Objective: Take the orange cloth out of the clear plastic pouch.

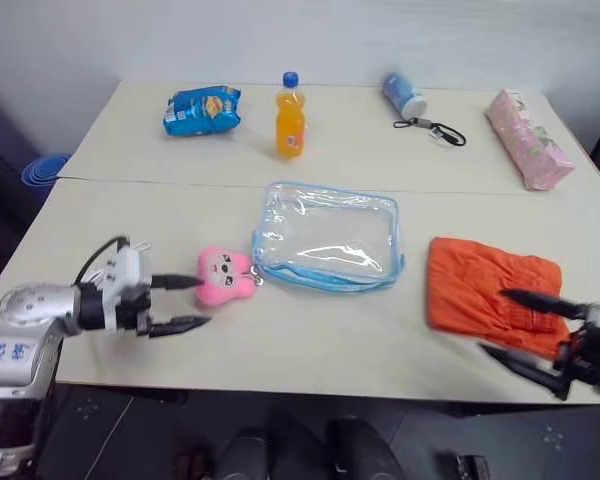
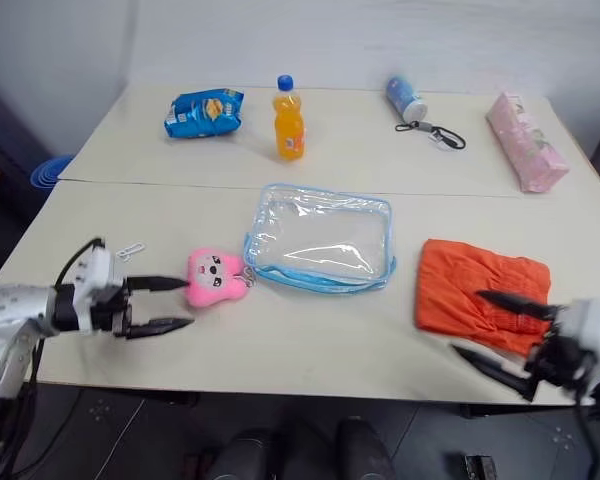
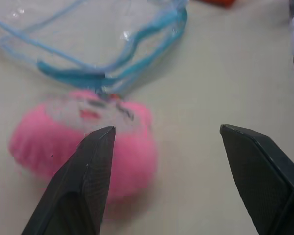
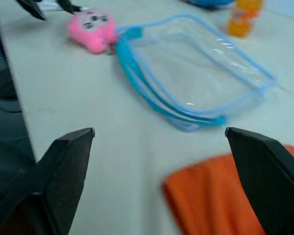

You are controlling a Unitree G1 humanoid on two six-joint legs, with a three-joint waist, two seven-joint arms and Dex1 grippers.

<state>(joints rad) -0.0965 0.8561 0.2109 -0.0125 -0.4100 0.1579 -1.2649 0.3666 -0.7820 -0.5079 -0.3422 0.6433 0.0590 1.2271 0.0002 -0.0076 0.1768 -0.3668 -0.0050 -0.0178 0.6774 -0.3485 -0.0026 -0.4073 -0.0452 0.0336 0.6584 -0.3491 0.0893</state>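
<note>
Lying apart: one orange cloth, one empty clear plastic pouch; left claw part open and right claw wide.

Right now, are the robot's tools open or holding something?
Left tool: part open, holding nothing, beside the pink plush toy.
Right tool: open, holding nothing, over the orange cloth.

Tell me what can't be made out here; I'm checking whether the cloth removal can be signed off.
- Orange cloth: its near edge is covered by the right gripper in the head views; cut off by the bottom edge in the right wrist view.
- Clear plastic pouch: which side is open is not readable; the left wrist view cuts it off at the top.
- Pink plush toy: blurred, partly behind a left gripper finger.
</note>
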